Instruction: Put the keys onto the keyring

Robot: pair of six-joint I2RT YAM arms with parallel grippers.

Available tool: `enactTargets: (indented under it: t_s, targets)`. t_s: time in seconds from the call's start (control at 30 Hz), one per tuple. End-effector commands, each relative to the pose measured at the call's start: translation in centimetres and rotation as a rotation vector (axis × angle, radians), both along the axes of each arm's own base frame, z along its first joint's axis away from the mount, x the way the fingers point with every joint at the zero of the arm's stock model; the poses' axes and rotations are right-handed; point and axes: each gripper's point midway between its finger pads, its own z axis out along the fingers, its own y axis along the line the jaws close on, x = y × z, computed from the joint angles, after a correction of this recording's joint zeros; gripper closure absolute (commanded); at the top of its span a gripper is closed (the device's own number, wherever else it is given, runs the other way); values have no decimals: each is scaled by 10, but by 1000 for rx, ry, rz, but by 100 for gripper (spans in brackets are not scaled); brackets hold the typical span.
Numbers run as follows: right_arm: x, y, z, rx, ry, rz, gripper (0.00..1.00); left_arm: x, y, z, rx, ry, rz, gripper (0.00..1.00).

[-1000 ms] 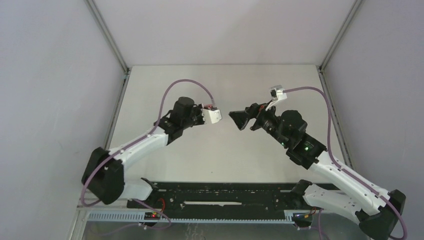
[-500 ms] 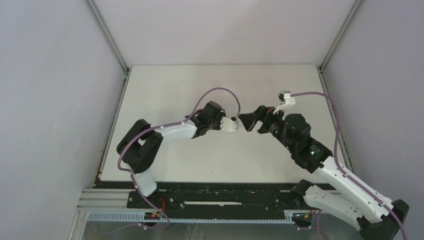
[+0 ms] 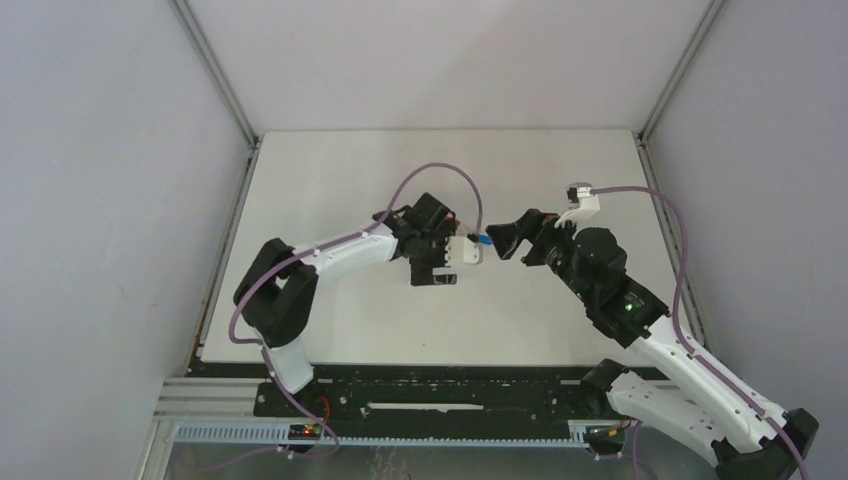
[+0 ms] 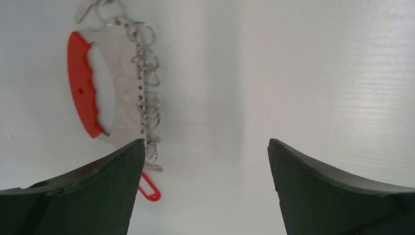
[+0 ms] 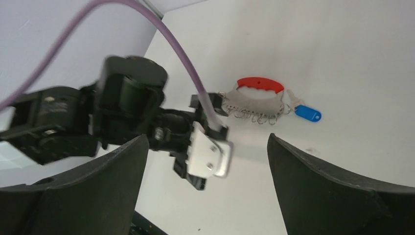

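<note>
The keyring [image 4: 83,93], a red curved band on a silver plate with several small rings [image 4: 147,83], lies flat on the white table. In the left wrist view it is just ahead of my left finger. A key with a red tag [image 4: 149,188] lies at its near end, beside that finger. My left gripper [image 4: 205,143] hangs open over bare table, holding nothing. The right wrist view shows the keyring [image 5: 260,84] with the blue-tagged key [image 5: 308,113] at its right end. My right gripper [image 5: 206,137] is open and empty, facing the left wrist [image 5: 210,156]. From above, only the blue tag [image 3: 482,240] shows between the grippers.
The white table [image 3: 340,180] is bounded by grey walls and metal corner rails [image 3: 215,75]. Purple cables [image 3: 430,178] loop over both wrists. A black rail [image 3: 440,395] runs along the near edge between the arm bases.
My left arm has swung toward the middle and turned its wrist down beside the keyring, and its jaws now stand wide. The right arm has shifted slightly right. The blue tag now shows.
</note>
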Motion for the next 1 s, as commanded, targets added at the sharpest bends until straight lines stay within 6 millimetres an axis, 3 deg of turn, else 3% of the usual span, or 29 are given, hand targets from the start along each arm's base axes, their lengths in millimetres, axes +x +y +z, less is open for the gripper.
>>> enactTargets:
  t_s: [0.0, 0.17, 0.3, 0.37, 0.4, 0.47, 0.5, 0.6, 0.7, 0.9, 0.97]
  targets:
    - [8, -13, 11, 8, -41, -41, 0, -1, 7, 87, -196, 155, 150, 0]
    - [22, -41, -5, -99, -56, -143, 0, 24, 63, 148, -331, 230, 486, 0]
    - [43, -82, -28, -207, -84, -335, 0, 47, 112, 175, -566, 62, 673, 0]
    - [52, -107, -40, -286, -108, -446, 0, 43, 139, 172, -665, -4, 762, 0]
    - [55, -121, -48, -326, -106, -510, 0, 49, 152, 182, -754, -76, 792, 0]
    - [56, -153, -63, -391, -86, -656, 0, 47, 175, 177, -901, -118, 875, 0]
    - [55, -170, -69, -402, -72, -724, 0, 41, 183, 165, -935, -119, 909, 0]
    - [51, -202, -89, -386, -68, -824, 0, 36, 206, 132, -886, -182, 986, 0]
    - [50, -227, -102, -386, -125, -886, 0, 42, 229, 112, -897, -304, 1064, 0]
    - [69, -251, -132, -385, -110, -875, 0, 55, 267, 81, -930, -411, 1184, 0]
    - [76, -254, -146, -397, -82, -872, 0, 57, 272, 88, -996, -484, 1146, 0]
